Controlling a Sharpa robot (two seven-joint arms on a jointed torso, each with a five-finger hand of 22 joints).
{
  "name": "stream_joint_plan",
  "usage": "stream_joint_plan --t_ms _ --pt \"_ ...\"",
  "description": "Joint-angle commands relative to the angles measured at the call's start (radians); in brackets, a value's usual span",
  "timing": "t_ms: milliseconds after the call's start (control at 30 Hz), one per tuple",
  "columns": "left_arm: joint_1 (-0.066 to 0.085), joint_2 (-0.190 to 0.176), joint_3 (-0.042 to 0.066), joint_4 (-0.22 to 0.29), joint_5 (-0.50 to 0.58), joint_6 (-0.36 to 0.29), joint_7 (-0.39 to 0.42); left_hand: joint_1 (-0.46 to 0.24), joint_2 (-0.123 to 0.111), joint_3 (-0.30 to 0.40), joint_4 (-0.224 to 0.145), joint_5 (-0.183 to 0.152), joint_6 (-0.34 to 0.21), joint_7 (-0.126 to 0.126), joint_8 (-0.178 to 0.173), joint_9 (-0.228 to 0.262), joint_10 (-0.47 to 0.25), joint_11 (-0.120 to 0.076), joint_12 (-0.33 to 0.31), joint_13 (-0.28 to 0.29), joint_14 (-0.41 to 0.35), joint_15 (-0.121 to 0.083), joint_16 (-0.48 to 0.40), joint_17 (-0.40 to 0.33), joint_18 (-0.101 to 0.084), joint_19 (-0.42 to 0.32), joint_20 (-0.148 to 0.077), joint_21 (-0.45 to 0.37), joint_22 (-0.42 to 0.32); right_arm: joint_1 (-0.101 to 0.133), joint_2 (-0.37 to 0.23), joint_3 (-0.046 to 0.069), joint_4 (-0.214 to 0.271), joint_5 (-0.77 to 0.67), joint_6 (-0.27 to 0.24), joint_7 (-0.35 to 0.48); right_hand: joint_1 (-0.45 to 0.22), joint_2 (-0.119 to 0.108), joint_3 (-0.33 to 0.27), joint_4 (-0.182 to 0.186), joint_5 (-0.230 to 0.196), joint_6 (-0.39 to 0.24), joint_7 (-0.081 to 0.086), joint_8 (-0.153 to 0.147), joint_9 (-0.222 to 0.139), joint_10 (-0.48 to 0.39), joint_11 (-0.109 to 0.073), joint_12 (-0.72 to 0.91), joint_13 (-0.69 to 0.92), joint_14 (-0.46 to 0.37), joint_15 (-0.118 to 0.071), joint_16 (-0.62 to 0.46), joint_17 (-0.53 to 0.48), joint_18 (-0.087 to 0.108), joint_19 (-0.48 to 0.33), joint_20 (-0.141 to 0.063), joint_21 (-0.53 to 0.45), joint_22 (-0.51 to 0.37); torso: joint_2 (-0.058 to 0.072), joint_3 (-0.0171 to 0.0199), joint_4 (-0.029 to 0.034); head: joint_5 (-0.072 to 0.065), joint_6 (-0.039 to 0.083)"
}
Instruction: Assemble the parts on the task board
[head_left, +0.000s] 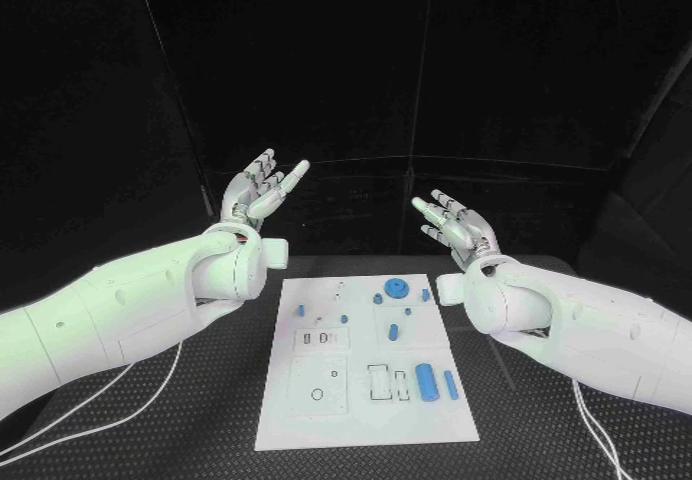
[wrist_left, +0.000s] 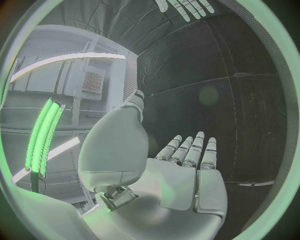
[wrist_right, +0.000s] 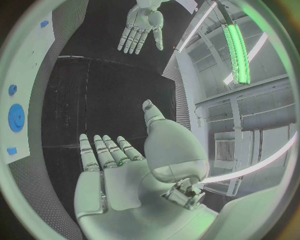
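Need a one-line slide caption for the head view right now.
Both robot hands, left and right, raised open above the task board; blue parts untouched.

We see the white task board (head_left: 366, 425) lying flat in the middle of the black table, a long rectangle with several cut-out recesses, outlined slots and small holes. On its far part sit a round blue disc (head_left: 395, 288), a small blue piece (head_left: 426, 294) just beside it, and a few tiny blue pieces (head_left: 300, 310) toward the left edge. A short blue peg (head_left: 392, 330) lies near the middle, while a thick blue cylinder (head_left: 427, 381) and a thinner blue bar (head_left: 450, 385) lie side by side near the right edge.
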Motion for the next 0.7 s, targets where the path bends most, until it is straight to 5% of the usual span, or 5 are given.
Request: stream_joint_plan --t_ms 33,300,400,567,700 --pt "0.002 0.003 0.002 -0.005 -0.046 0.075 0.019 0.050 -0.007 0.002 0.014 0.010 0.016 0.067 0.007 0.002 0.007 0.018 0.006 0.002 0.017 0.005 0.006 0.003 0.021 0.003 0.017 0.005 0.002 -0.003 0.011 0.016 -0.024 -0.140 0.191 -0.093 0.144 0.007 0.013 -0.065 -0.004 0.128 0.146 0.024 0.016 0.188 0.042 0.032 0.017 0.225 0.034 0.037 0.020 0.054 0.152 0.005 0.054 0.026 -0.001 -0.0001 0.0004 0.000 0.000" --pt "0.002 0.003 0.002 -0.005 -0.046 0.075 0.019 0.070 0.028 0.030 0.011 0.002 0.064 0.085 0.016 0.008 0.059 0.037 0.015 0.008 0.071 0.004 0.017 0.012 0.041 0.023 0.020 0.013 0.008 -0.008 0.023 0.038 -0.051 -0.184 0.252 -0.125 0.257 0.002 0.045 -0.160 -0.007 0.581 0.108 0.120 0.060 0.665 -0.011 0.127 0.043 0.695 -0.035 0.139 0.044 0.137 0.510 -0.003 0.202 0.082 -0.001 -0.0001 0.0004 0.000 0.000" --pt "-0.005 -0.040 -0.001 0.011 -0.026 0.107 0.030 0.096 0.067 0.058 0.007 -0.005 0.168 0.101 0.038 0.021 0.167 0.056 0.033 0.019 0.199 0.008 0.046 0.032 0.042 0.089 0.023 0.037 0.022 0.017 0.027 0.039 -0.114 -0.617 0.148 -0.118 0.264 0.004 0.057 -0.185 -0.007 0.691 0.086 0.132 0.059 0.750 -0.038 0.130 0.035 0.793 -0.066 0.150 0.042 0.140 0.595 -0.031 0.235 0.086 0.012 -0.0022 0.0119 -0.015 -0.022" --pt "-0.008 -0.068 -0.001 0.045 -0.021 0.114 0.045 0.157 0.111 0.080 -0.003 -0.013 0.417 0.097 0.090 0.044 0.507 0.085 0.098 0.045 0.520 0.018 0.133 0.074 0.034 0.488 0.021 0.188 0.097 0.027 0.023 0.039 -0.120 -0.792 0.144 -0.150 0.252 0.005 0.081 -0.221 0.000 0.761 0.065 0.122 0.048 0.846 -0.066 0.112 0.033 0.914 -0.108 0.157 0.047 0.138 0.691 -0.073 0.271 0.089 0.030 -0.0026 0.0207 -0.023 -0.021" --pt "-0.011 -0.091 -0.001 0.079 -0.025 0.126 0.045 0.185 0.132 0.076 -0.020 -0.015 0.624 0.102 0.127 0.058 0.728 0.052 0.137 0.052 0.673 -0.021 0.174 0.090 0.060 0.667 0.008 0.265 0.122 0.036 0.021 0.039 -0.120 -0.944 0.163 -0.200 0.232 0.001 0.096 -0.248 0.003 0.797 0.056 0.109 0.044 0.904 -0.082 0.093 0.034 0.999 -0.134 0.165 0.058 0.138 0.756 -0.103 0.308 0.100 0.045 -0.0020 0.0270 -0.026 -0.020"
